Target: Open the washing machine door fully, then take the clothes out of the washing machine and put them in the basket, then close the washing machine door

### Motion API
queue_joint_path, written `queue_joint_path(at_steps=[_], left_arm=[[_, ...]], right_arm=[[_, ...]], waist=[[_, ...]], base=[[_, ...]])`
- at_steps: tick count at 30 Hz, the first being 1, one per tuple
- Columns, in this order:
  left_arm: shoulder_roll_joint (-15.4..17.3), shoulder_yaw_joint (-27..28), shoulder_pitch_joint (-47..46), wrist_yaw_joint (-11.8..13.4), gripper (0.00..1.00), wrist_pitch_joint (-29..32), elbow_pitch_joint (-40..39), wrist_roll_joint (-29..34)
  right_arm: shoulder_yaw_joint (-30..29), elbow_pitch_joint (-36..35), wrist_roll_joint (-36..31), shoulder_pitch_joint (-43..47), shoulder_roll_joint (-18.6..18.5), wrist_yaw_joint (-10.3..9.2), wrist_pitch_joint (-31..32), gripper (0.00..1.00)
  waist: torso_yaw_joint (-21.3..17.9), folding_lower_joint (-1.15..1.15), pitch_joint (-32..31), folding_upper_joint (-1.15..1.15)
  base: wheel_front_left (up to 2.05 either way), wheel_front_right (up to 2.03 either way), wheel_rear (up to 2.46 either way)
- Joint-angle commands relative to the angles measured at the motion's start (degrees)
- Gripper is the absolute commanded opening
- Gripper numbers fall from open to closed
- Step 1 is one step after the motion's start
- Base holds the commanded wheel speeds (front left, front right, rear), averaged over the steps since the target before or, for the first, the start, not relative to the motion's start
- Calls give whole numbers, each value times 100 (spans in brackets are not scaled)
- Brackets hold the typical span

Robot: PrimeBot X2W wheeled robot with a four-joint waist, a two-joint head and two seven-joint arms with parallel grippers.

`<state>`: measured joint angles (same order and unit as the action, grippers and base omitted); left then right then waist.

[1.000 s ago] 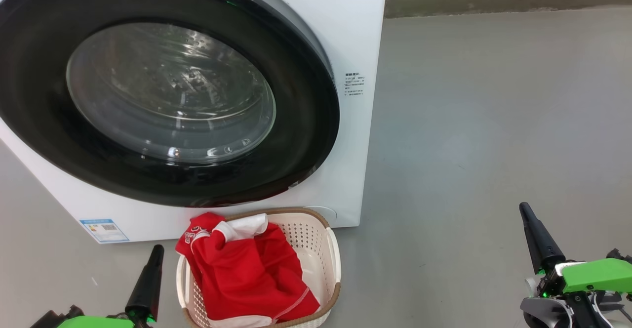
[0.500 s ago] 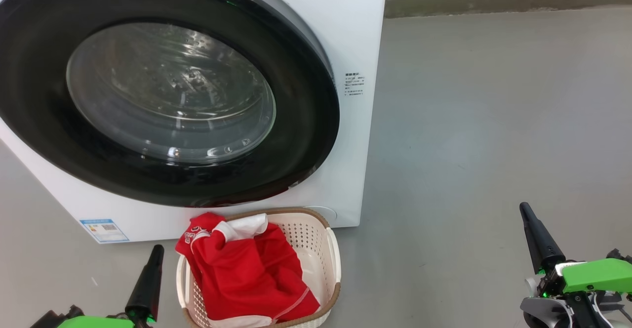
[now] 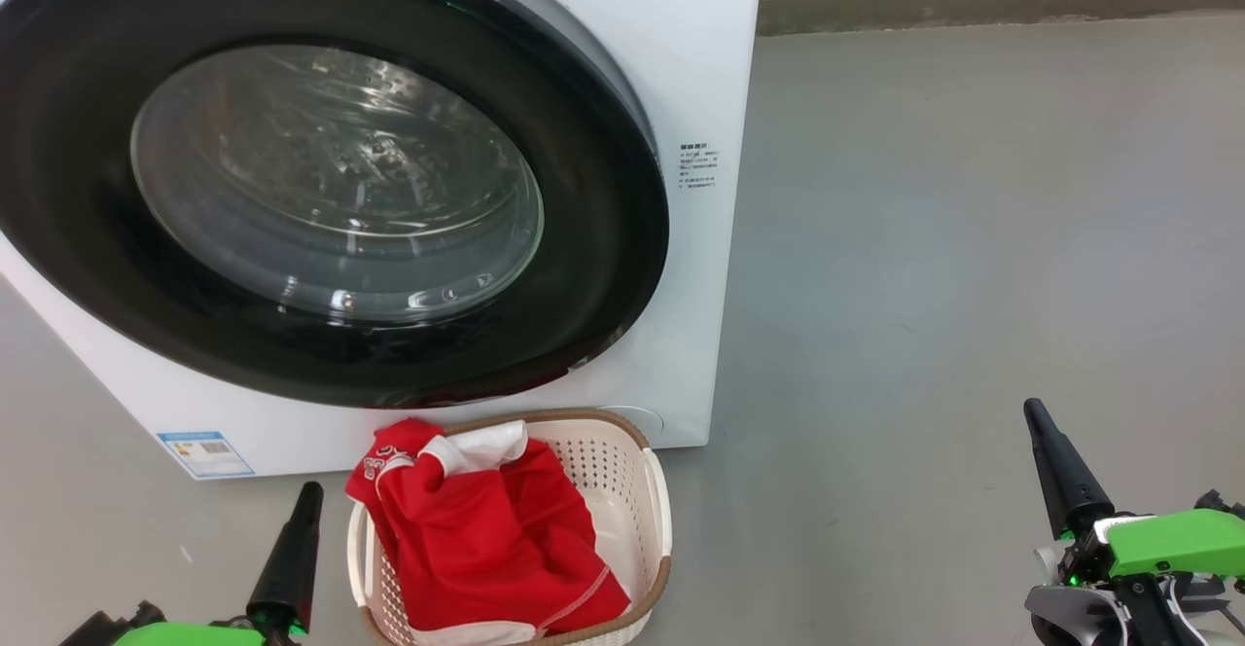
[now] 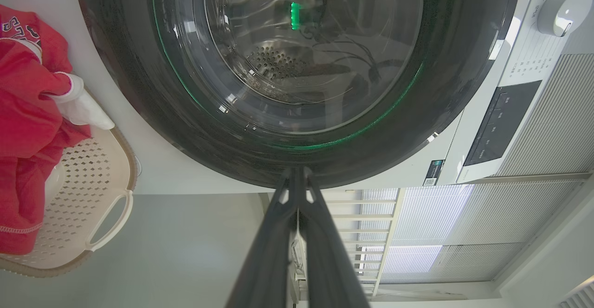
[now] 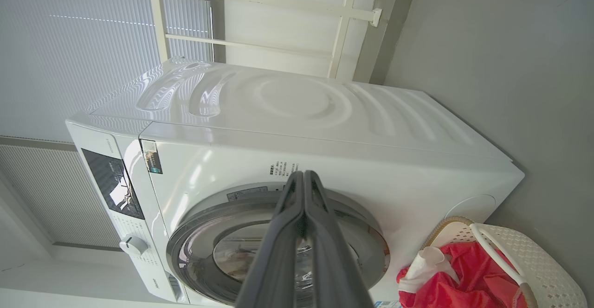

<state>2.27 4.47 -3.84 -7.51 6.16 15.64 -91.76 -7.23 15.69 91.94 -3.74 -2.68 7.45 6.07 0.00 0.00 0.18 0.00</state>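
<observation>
- Washing machine door [image 3: 336,184]: shut flush against the white washing machine [image 3: 700,62].
- Clothes [image 3: 486,539]: red with white trim, heaped in the left half of the cream basket [image 3: 654,515] and spilling over its far left corner.
- Basket: on the grey floor [image 3: 924,237], at the foot of the machine's front.
- My left gripper [image 3: 309,496]: fingers pressed together, holding nothing, just beside the basket's left wall.
- My right gripper [image 3: 1033,414]: fingers pressed together, empty, well apart to the basket's right.

Glossy, perhaps plastic, washing machine door [image 3: 331,179]
</observation>
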Motion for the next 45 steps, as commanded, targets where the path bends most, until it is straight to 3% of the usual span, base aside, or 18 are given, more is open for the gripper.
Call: queue_joint_path(at_steps=[1,45], left_arm=[[61,206,-235,2,0,34,-161,-40],[61,205,-235,2,0,33,-161,-40]], right_arm=[[84,-168,33,-243,-33,3,32,0],[74,-167,25,-244,-27,3,39,0]], waist=[[0,0,0,0],[0,0,0,0]], base=[[0,0,0],[0,0,0]])
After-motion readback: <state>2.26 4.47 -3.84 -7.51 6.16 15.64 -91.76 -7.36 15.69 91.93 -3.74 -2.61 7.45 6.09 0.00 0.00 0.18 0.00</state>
